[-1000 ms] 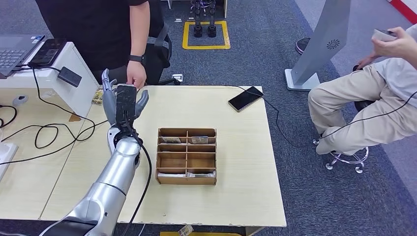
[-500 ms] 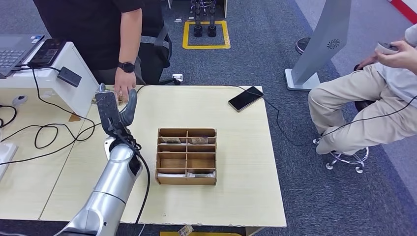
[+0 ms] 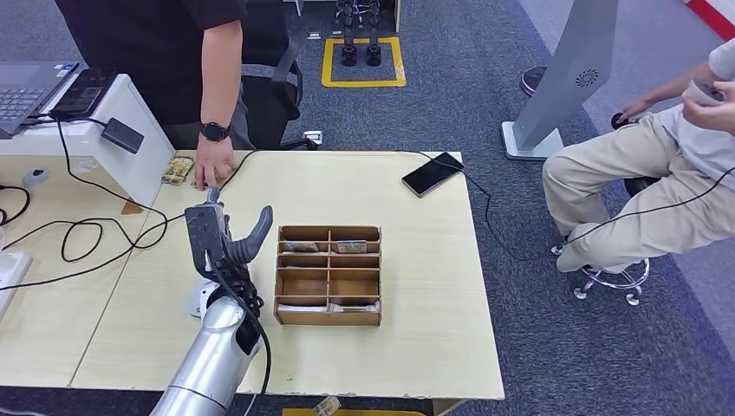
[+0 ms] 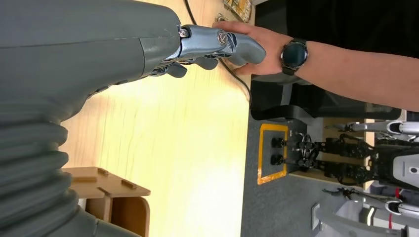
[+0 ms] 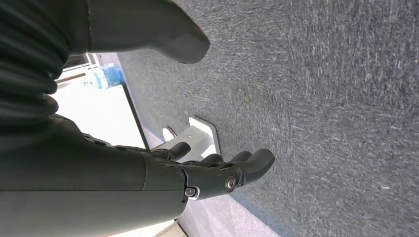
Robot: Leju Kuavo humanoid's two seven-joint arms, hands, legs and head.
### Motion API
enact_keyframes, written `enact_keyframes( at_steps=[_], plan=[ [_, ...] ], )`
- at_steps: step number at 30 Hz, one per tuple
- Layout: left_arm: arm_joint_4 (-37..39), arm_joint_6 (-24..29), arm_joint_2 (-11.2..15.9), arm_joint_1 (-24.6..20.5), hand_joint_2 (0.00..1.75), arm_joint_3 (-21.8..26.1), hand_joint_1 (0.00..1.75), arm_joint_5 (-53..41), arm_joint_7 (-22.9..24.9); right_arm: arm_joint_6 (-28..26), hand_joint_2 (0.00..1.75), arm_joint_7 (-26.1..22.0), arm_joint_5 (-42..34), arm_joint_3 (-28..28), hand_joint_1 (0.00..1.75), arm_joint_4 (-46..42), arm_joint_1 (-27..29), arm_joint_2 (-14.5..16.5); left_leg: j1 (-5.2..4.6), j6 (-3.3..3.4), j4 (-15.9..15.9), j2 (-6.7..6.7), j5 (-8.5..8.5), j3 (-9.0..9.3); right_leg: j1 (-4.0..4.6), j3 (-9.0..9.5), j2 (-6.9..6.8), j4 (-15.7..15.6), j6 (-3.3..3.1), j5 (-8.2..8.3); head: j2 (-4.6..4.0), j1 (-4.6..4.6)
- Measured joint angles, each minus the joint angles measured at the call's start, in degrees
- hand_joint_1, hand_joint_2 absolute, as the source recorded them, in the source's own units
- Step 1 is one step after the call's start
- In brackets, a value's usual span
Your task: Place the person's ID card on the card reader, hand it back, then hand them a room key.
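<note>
My left hand is raised above the table's left part, fingers apart and nothing in it. In the left wrist view its fingers reach towards the person's hand. That person's hand rests its fingertips on the table's far left corner, beside a small patterned card lying there. A wooden compartment box just right of my left hand holds a few cards. My right hand hangs over grey carpet with its fingers loosely apart, holding nothing.
A black phone on a cable lies at the table's far right. On the white stand to the left sit a dark device, a black box and a laptop. Cables trail across the left table. A seated person is at right.
My left hand has drawn back from the table's far edge towards me and dropped lower. The person's hand has come down onto the table beside the patterned card.
</note>
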Motion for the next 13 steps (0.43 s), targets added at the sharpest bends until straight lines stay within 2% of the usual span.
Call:
enact_keyframes(
  at_steps=[1,5,7,11,13],
  plan=[
    [-0.1,0.0,0.0,0.2,1.75,-0.2,0.0,0.1,-0.1,-0.1,1.75,-0.1,0.0,0.0,0.0,0.0,0.0,0.0,0.0,0.0,0.0,0.0,0.0,0.0,0.0,0.0,0.0,0.0,0.0,0.0,0.0,0.0],
    [-0.3,-0.2,0.1,0.6,0.0,-0.6,0.0,0.4,-0.3,-0.3,1.75,-0.1,0.1,0.0,0.0,0.0,0.0,0.0,0.01,0.0,0.0,-0.01,0.0,-0.01,0.0,0.0,0.0,0.0,0.0,0.0,0.0,0.0],
    [-0.8,-0.5,0.1,1.0,0.0,-0.6,0.0,1.1,-0.8,-0.4,1.75,-0.2,0.2,0.0,0.0,0.0,0.0,0.0,0.01,0.0,0.0,0.0,0.0,-0.01,0.0,0.0,0.0,0.0,0.0,0.0,0.0,0.0],
    [-3.8,-1.7,0.1,3.2,1.75,-0.7,0.0,3.0,-3.8,-0.4,1.75,-0.5,1.0,0.0,0.0,0.0,-0.2,0.0,0.0,0.0,0.0,0.0,0.0,-0.02,0.0,0.0,0.0,0.0,0.0,0.0,0.0,0.0],
    [-5.8,-2.0,0.1,4.6,1.75,-0.7,0.0,3.8,-5.4,-0.4,1.75,-0.5,1.4,0.0,0.0,-0.1,-0.2,0.0,0.0,0.0,0.0,0.0,-0.01,-0.03,0.0,0.0,0.0,0.0,0.0,-0.01,0.0,0.0]
  ],
)
